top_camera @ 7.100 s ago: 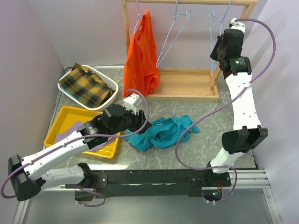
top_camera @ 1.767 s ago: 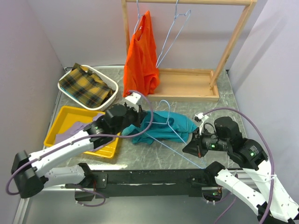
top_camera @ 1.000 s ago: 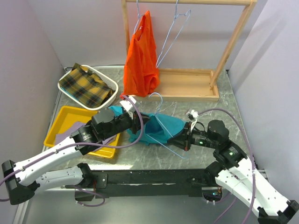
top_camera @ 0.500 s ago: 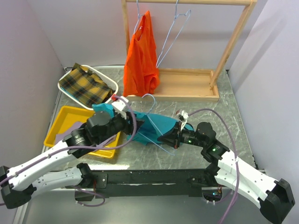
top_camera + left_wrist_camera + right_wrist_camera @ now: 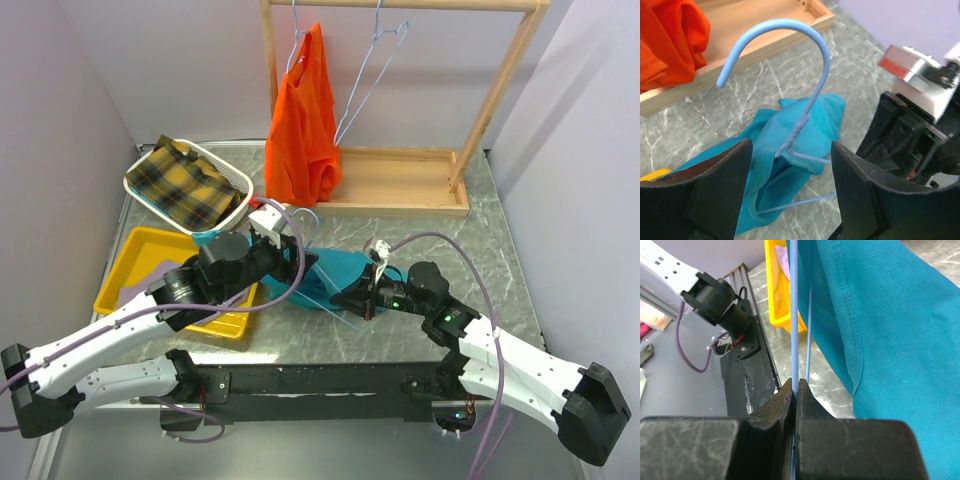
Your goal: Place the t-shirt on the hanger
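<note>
The teal t-shirt (image 5: 345, 268) lies bunched on the table between the two arms. The pale-blue wire hanger (image 5: 340, 308) is threaded into it, and its hook (image 5: 826, 65) sticks up out of the collar. My left gripper (image 5: 292, 262) is open. Its fingers stand on either side of the t-shirt (image 5: 765, 165) collar and the hanger's neck without touching them. My right gripper (image 5: 362, 297) is shut on the hanger's shoulder wire (image 5: 794, 315), right beside the t-shirt (image 5: 880, 315) hem.
A wooden rack (image 5: 400, 190) stands at the back with an orange garment (image 5: 300, 130) and a bare hanger (image 5: 375, 70) hanging from it. A white basket (image 5: 215, 155) holding plaid cloth and a yellow tray (image 5: 115, 275) sit at the left.
My left gripper has opened a little wider. The right arm has pushed the hanger leftward, further into the t-shirt.
</note>
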